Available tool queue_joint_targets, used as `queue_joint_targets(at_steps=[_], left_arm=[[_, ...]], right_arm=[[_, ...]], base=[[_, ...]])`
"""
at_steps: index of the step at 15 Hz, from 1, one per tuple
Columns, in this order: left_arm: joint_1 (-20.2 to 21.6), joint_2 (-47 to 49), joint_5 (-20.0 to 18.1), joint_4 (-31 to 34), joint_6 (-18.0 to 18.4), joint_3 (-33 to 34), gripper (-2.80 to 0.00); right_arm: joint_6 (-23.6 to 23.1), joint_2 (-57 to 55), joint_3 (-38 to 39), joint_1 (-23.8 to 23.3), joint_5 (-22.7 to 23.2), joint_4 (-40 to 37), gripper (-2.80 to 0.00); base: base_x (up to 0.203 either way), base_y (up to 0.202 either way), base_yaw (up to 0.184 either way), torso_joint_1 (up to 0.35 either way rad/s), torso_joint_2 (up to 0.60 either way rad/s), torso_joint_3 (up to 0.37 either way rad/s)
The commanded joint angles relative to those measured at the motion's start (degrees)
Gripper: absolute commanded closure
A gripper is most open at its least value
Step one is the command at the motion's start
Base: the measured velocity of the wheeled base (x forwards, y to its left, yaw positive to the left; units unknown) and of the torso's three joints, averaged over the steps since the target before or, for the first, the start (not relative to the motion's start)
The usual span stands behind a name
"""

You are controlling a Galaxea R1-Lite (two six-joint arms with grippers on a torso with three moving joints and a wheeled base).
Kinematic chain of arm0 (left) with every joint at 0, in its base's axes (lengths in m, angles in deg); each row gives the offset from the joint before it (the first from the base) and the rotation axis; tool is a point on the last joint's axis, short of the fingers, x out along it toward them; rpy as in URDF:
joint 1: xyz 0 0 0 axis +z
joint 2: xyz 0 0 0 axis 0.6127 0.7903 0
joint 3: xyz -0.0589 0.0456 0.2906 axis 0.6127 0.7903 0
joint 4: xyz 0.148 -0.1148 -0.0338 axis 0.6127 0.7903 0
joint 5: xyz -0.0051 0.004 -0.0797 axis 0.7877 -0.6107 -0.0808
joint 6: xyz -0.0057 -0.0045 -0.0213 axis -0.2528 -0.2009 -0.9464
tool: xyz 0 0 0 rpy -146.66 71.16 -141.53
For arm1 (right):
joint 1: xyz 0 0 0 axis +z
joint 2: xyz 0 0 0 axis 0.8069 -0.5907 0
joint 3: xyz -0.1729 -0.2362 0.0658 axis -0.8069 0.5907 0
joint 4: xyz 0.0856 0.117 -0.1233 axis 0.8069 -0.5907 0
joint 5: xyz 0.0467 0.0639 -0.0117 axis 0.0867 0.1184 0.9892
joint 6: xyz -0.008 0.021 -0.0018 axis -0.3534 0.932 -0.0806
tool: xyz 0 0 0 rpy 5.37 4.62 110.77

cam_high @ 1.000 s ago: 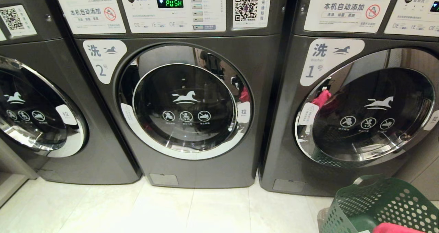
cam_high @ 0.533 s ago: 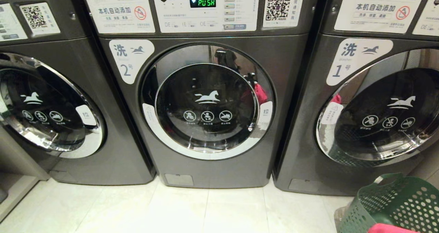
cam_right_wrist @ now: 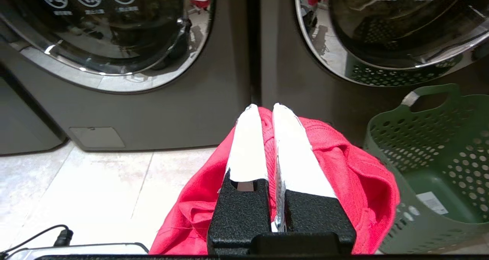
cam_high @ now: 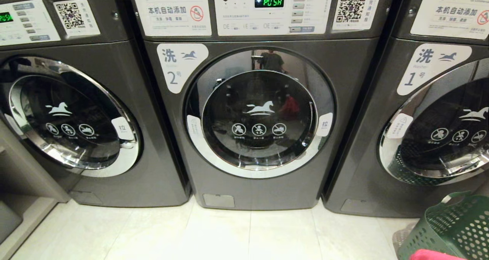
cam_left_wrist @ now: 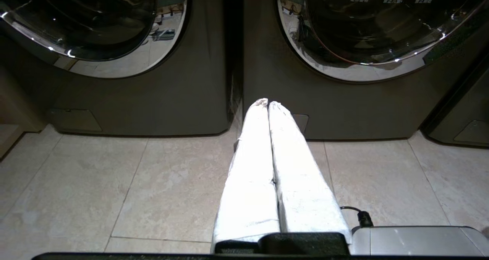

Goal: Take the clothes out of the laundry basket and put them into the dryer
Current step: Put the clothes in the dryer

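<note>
My right gripper (cam_right_wrist: 266,108) is shut on a red garment (cam_right_wrist: 355,168), which drapes round both fingers above the floor. A bit of that red cloth (cam_high: 431,254) shows at the head view's bottom edge. The green perforated laundry basket (cam_right_wrist: 431,145) stands on the floor just right of the gripper, also at the head view's lower right (cam_high: 454,225). Straight ahead is a dark grey front-loading machine marked 2 (cam_high: 259,114), its round door shut and its display reading PUSH. My left gripper (cam_left_wrist: 268,102) is shut and empty, held low over the tiles. Neither arm shows in the head view.
Machine 2 has a like machine on its left (cam_high: 72,114) and machine 1 (cam_high: 439,130) on its right, both with doors shut. Pale floor tiles (cam_high: 237,233) lie before them. A low ledge (cam_high: 23,214) is at the far left. A person's reflection shows in the middle door.
The whole head view has slid: the machines and basket now sit further right in the picture, so the camera has moved left. Machine 2 is now centred.
</note>
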Motion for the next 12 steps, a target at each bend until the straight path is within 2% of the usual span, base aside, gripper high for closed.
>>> queue_joint_targets(at_steps=[1,7,12], left_arm=[[0.0,-0.1,0.0,0.0,0.0,0.0,0.0],[0.0,-0.1,0.0,0.0,0.0,0.0,0.0],[0.0,-0.1,0.0,0.0,0.0,0.0,0.0]], right_arm=[[0.0,-0.1,0.0,0.0,0.0,0.0,0.0],[0.0,-0.1,0.0,0.1,0.0,0.0,0.0],[0.0,-0.1,0.0,0.0,0.0,0.0,0.0]], base=[[0.0,0.197,0.004,0.005,0.0,0.005],[0.0,0.188,0.0,0.002,0.0,0.002],[0.0,0.021,-0.001,0.001,0.0,0.001]])
